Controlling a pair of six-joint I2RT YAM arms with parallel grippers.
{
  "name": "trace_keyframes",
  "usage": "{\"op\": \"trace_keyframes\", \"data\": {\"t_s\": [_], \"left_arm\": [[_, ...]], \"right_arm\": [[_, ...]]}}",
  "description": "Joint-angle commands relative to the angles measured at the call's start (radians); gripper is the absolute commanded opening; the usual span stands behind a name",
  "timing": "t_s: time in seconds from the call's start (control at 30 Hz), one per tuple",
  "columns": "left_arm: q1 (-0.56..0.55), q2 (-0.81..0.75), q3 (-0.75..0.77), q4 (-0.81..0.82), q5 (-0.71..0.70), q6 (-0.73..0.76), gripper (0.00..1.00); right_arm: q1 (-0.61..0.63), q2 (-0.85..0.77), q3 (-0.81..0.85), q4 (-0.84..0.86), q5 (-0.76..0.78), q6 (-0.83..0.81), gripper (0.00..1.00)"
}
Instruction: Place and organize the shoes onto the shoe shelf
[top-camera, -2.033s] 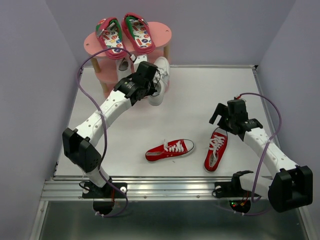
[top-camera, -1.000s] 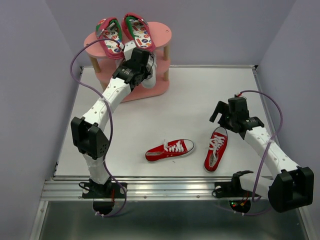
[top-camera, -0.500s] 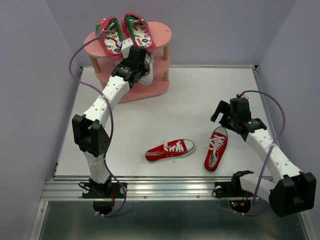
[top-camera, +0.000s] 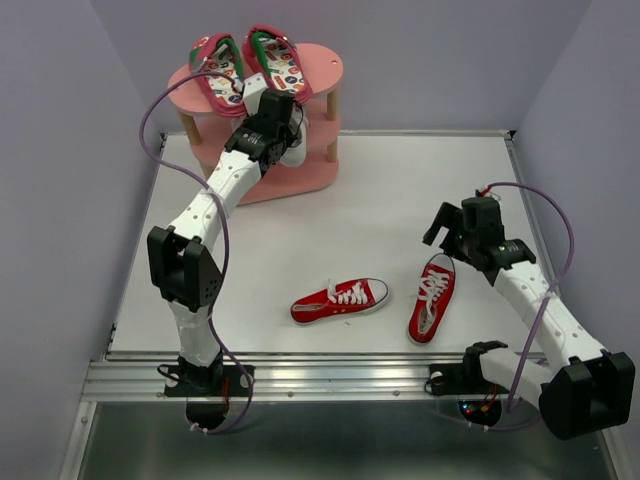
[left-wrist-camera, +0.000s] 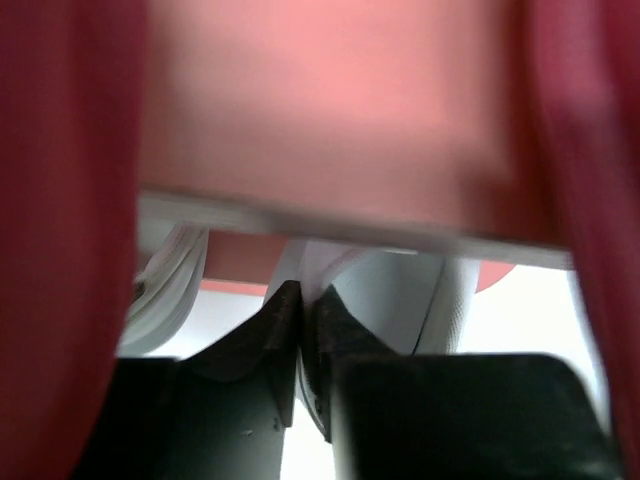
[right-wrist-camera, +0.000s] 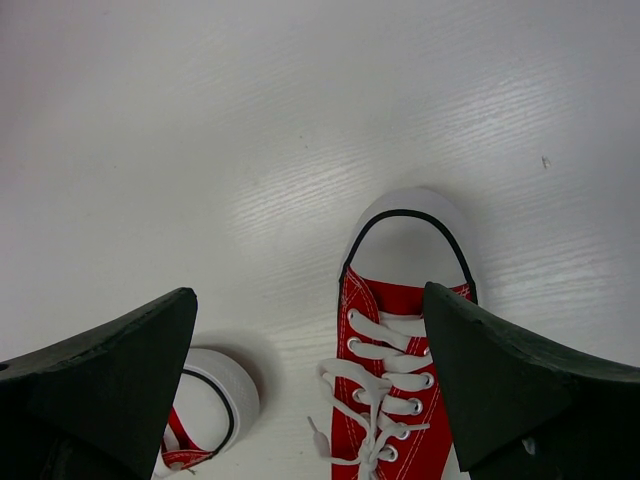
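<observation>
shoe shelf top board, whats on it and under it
Two red flip-flops lie side by side on the top board. Beneath, the left arm hides most; only part of a white sneaker shows.

Robotics lab test cell indicated. White tabletop (top-camera: 400, 190) boxed in by plain lilac panels (top-camera: 590, 90). Aluminium rail (top-camera: 330, 380) fixed along near edge. Left arm (top-camera: 205, 215) and right arm (top-camera: 535, 300) mounted there, purple cables (top-camera: 142, 122) looped alongside.
</observation>
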Motion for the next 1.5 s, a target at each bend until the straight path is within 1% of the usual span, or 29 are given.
{"op": "trace_keyframes", "data": {"t_s": [0.0, 0.03, 0.43, 0.6, 0.8, 0.83, 0.87, 0.93, 0.97, 1.23, 1.37, 1.47], "left_arm": [[0.029, 0.022, 0.04, 0.066, 0.008, -0.036, 0.35], [0.029, 0.018, 0.034, 0.069, 0.01, -0.035, 0.42], [0.027, -0.06, -0.034, 0.097, 0.048, -0.003, 0.43], [0.013, -0.113, -0.094, 0.117, 0.073, 0.036, 0.43], [-0.004, -0.185, -0.17, 0.146, 0.063, 0.091, 0.43], [-0.005, -0.2, -0.186, 0.154, 0.06, 0.097, 0.44], [-0.007, -0.208, -0.195, 0.157, 0.059, 0.103, 0.5], [-0.01, -0.218, -0.206, 0.163, 0.051, 0.12, 0.55], [-0.013, -0.228, -0.215, 0.168, 0.05, 0.125, 0.56], [-0.027, -0.29, -0.264, 0.188, 0.054, 0.152, 0.56], [-0.047, -0.337, -0.321, 0.191, 0.059, 0.166, 0.56], [-0.073, -0.396, -0.374, 0.227, 0.06, 0.192, 0.56]], "right_arm": [[-0.002, -0.033, -0.002, -0.008, 0.03, 0.004, 1.0], [-0.002, -0.038, -0.002, -0.008, 0.03, 0.004, 1.0], [-0.002, -0.044, -0.007, -0.014, 0.027, 0.008, 1.0], [-0.002, -0.046, -0.011, -0.013, 0.029, 0.013, 1.0], [-0.002, -0.046, -0.01, -0.014, 0.026, 0.016, 1.0], [-0.002, -0.046, -0.01, -0.014, 0.026, 0.014, 1.0], [-0.002, -0.046, -0.01, -0.016, 0.027, 0.014, 1.0], [-0.002, -0.046, -0.008, -0.017, 0.026, 0.014, 1.0], [-0.002, -0.046, -0.007, -0.017, 0.026, 0.016, 1.0], [-0.002, -0.061, -0.01, -0.028, 0.027, 0.028, 1.0], [-0.002, -0.072, -0.017, -0.031, 0.027, 0.036, 1.0], [-0.002, -0.075, -0.023, -0.03, 0.024, 0.039, 1.0]]}}
